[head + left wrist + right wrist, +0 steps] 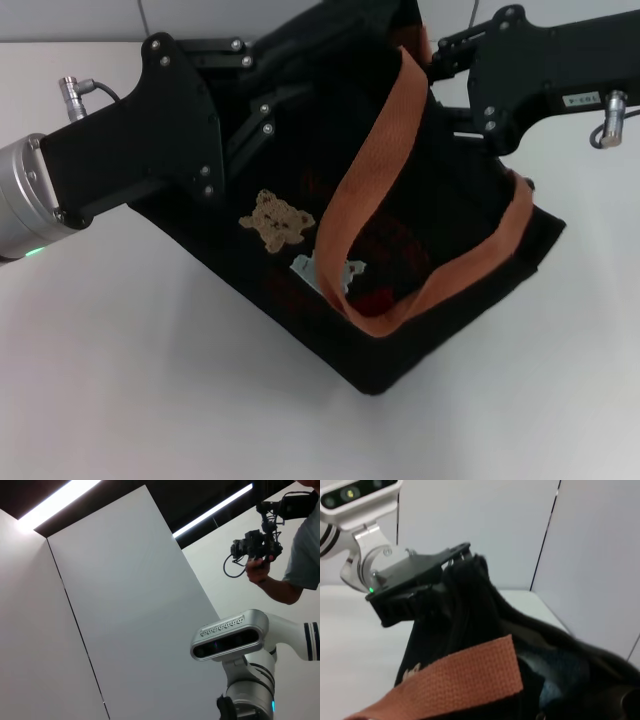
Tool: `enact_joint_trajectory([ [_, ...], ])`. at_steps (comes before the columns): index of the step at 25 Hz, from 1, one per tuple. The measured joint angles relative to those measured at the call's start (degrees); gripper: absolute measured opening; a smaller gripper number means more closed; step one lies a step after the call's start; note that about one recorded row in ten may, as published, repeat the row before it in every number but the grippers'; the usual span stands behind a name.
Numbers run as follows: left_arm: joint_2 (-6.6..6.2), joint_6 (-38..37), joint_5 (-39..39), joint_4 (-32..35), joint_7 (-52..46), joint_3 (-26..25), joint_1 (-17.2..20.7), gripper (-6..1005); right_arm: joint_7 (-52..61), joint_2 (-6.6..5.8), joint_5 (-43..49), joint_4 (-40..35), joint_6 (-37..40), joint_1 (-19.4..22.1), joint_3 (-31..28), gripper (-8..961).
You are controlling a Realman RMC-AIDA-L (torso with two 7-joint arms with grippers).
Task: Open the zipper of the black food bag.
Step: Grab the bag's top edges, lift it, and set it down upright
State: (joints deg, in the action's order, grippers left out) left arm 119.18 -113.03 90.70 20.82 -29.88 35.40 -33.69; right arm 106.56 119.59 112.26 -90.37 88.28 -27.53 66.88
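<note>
Black food bag (400, 250) tilted on white table (150, 400), orange handle (370, 180) draped across front. Left gripper (262, 100) at bag's top-left edge, right gripper (450, 60) at top-right; left jaws nearly closed on the bag, right jaw state indiscernible.

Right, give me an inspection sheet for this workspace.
Surface: white table, bare where visible.
Job's things: black bag held up at a tilt, orange handle draped across it, bear patch facing up; zipper not visible.
Clutter: nothing seen.
Grippers: left gripper at the bag's top-left edge; right gripper at its top-right edge; right gripper's fingers hidden.
Cables: connector on the right arm.
Surroundings: white wall panels; person with a camera rig.
</note>
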Motion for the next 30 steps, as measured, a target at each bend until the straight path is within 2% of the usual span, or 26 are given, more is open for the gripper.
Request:
enact_joint_trajectory([
  [10,0.0,-0.05,0.0,0.01,0.0,0.03,-0.11,142,-1.28,0.01,-1.29,0.54,-1.04,0.9,0.19,352],
  [13,0.0,-0.06,0.0,0.01,0.0,0.03,-0.13,142,-0.14,-0.24,-1.29,-0.13,1.92,0.69,-0.9,352],
  [15,-0.01,-0.05,0.0,0.01,0.0,0.02,-0.14,142,1.12,-0.36,-0.94,-1.38,6.72,0.01,-3.86,352],
  [20,-0.01,-0.05,0.0,0.01,-0.03,0.02,-0.23,142,2.12,-0.39,-0.83,-4.01,10.16,0.39,-7.74,353],
  [25,-0.01,-0.05,0.0,0.01,-0.05,0.3,-0.45,143,2.85,-0.49,-0.1,-4.38,12.32,0.29,-9.27,354],
  [30,-0.01,-0.05,0.0,-0.06,-0.08,0.45,-0.79,143,2.58,-0.36,1.95,-3.48,11.28,0.28,-8.12,354],
])
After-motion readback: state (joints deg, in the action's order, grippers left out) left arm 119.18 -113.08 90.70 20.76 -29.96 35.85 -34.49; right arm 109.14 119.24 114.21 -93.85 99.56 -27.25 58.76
